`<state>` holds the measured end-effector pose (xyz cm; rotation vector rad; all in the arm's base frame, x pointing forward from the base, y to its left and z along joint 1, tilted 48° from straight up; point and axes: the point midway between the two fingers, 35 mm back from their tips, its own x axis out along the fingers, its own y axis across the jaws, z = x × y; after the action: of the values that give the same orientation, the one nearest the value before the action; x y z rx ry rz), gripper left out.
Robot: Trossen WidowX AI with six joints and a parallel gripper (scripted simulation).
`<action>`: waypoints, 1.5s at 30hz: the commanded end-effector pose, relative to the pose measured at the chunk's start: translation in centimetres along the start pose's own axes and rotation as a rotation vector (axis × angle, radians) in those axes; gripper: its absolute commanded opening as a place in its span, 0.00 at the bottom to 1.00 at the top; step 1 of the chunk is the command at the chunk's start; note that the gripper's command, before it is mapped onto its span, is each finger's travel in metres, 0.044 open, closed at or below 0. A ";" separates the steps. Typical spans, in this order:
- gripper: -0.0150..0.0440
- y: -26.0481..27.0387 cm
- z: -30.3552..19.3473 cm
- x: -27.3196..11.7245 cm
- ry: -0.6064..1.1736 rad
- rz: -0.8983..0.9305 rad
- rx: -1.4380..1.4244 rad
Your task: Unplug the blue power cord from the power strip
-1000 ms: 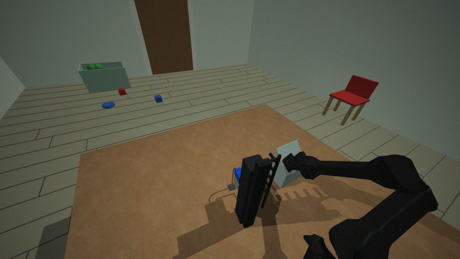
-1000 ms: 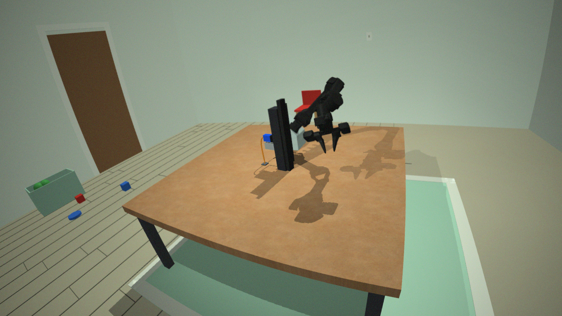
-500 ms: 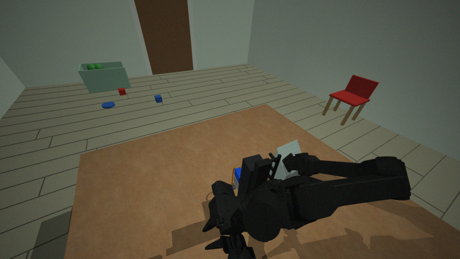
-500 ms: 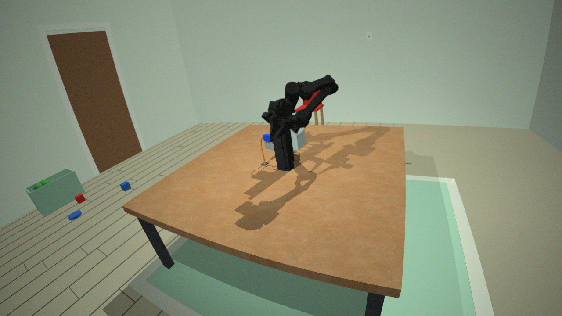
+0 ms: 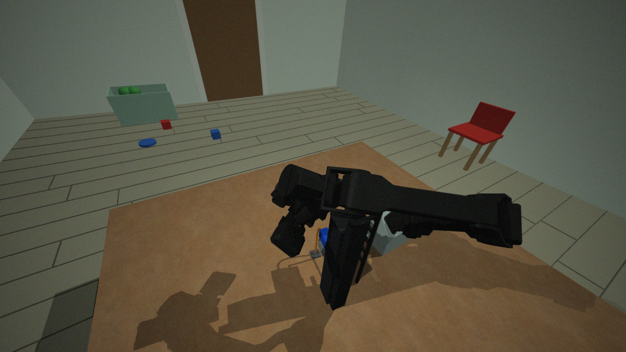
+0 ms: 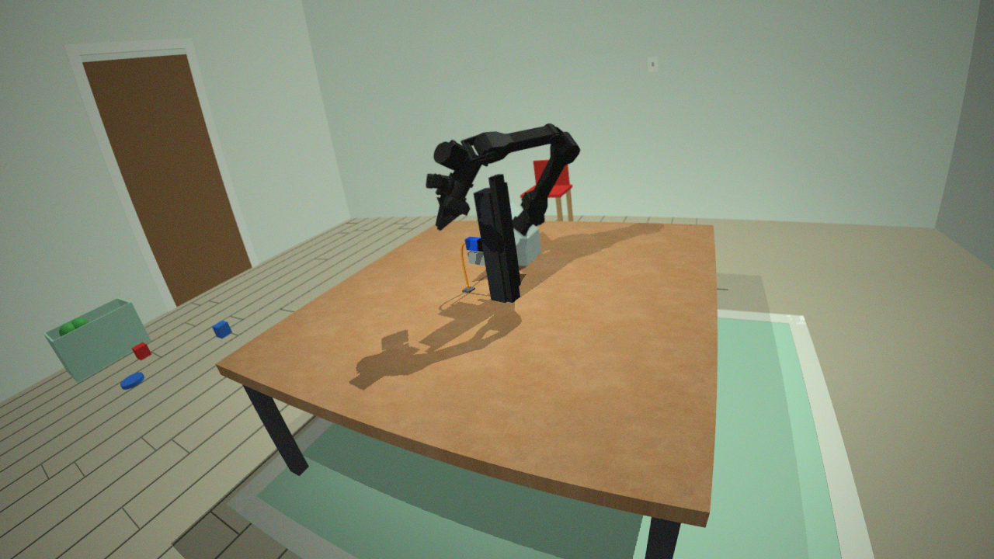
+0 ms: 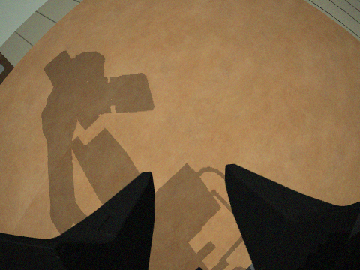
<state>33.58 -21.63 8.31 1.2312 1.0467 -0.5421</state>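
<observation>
the claw hangs part-open and holds nothing, above the blue plug at its 4 o'clock.

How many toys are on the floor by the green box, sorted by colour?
Blue: 2, a block and a flat disc
Red: 1, a block
Total: 3

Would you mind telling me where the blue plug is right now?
In the exterior view the blue plug sits on top of the grey power strip, just left of the tall black post, with the gripper hanging above it, apart.
</observation>
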 end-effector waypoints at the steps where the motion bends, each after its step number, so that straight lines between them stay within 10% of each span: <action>1: 0.53 -2.9 -1.2 1.3 0.116 -0.051 0.150; 10: 0.53 -11.6 -8.0 2.7 0.588 -0.279 0.849; 45: 0.53 -8.7 -10.1 1.2 0.599 -0.283 0.863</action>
<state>23.52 -15.09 2.73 2.0927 1.5741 -0.9284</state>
